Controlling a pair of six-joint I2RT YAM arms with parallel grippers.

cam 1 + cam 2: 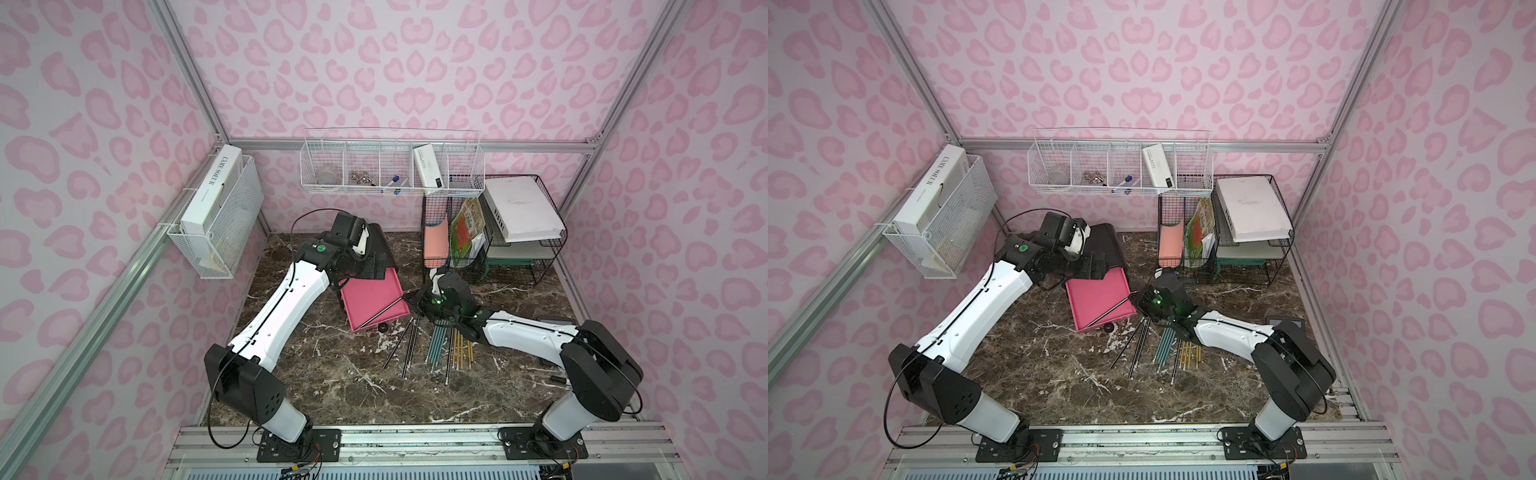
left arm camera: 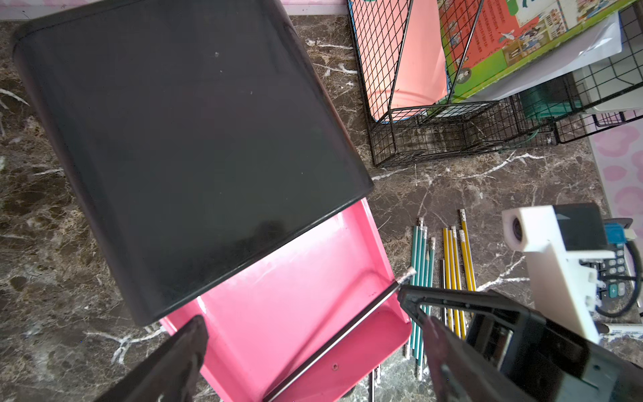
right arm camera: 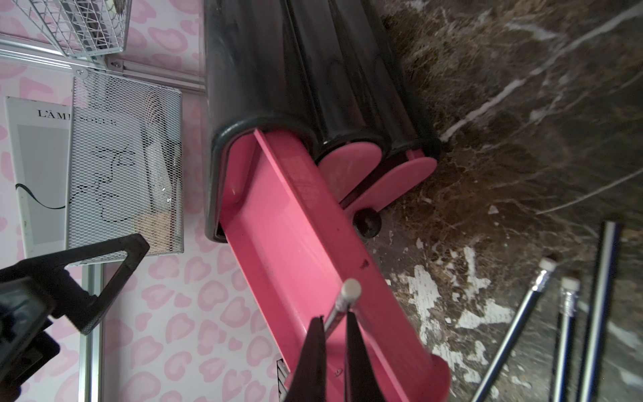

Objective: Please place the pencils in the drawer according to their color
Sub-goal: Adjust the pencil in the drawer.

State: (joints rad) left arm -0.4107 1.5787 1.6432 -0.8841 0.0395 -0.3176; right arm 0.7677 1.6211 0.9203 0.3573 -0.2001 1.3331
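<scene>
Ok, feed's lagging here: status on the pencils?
Right tool shut on black pencil, slanted across the open drawer. Left tool open, over the cabinet. Other pencils on table, nothing in the way.

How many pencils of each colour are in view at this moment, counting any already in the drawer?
Black pencils: 5 (1 lying in the open drawer, gripped by the right gripper; 4 on the table)
Teal pencils: 4
Yellow pencils: 4
Total: 13
The teal and yellow ones lie bunched together, so those two counts are best reads.
</scene>
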